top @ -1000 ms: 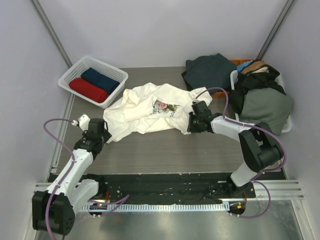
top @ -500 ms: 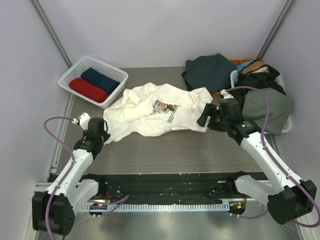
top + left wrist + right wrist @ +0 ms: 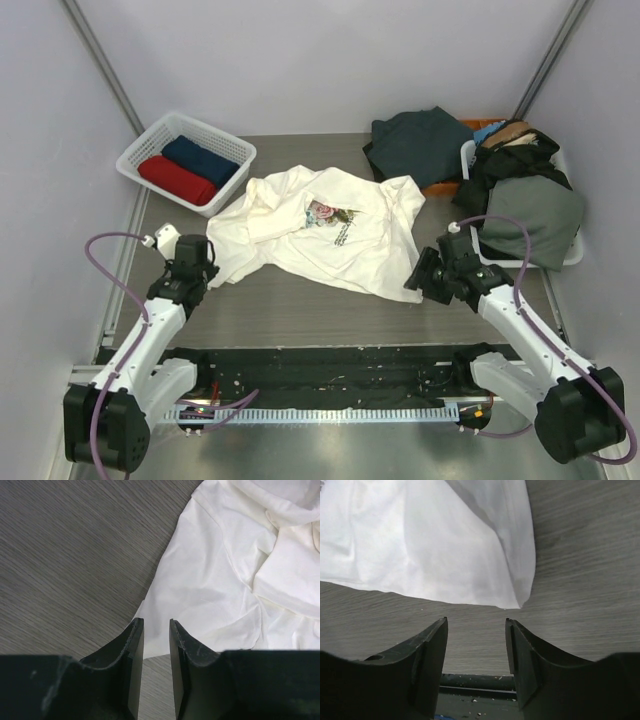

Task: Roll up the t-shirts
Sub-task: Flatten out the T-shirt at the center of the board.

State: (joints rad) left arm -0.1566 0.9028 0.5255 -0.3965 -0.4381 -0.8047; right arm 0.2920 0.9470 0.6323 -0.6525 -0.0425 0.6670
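Note:
The cream-white t-shirt with a floral print lies spread and wrinkled on the grey table. My left gripper is at its left hem. In the left wrist view its jaws are open by a narrow gap, the cloth flat just past the tips and nothing pinched. My right gripper hovers off the shirt's near right corner. It is open wide and empty, the corner just ahead. A rolled red shirt and a navy one lie in the lattice basket.
A heap of dark clothes sits at the back right. A white bin piled with dark and grey garments stands against the right wall. A black rail runs along the near edge. Walls close in on both sides.
My right gripper pulled the shirt's right side toward the near right, then opened and let it go. The shirt lies wider now. My left jaws narrowed; that arm barely moved.

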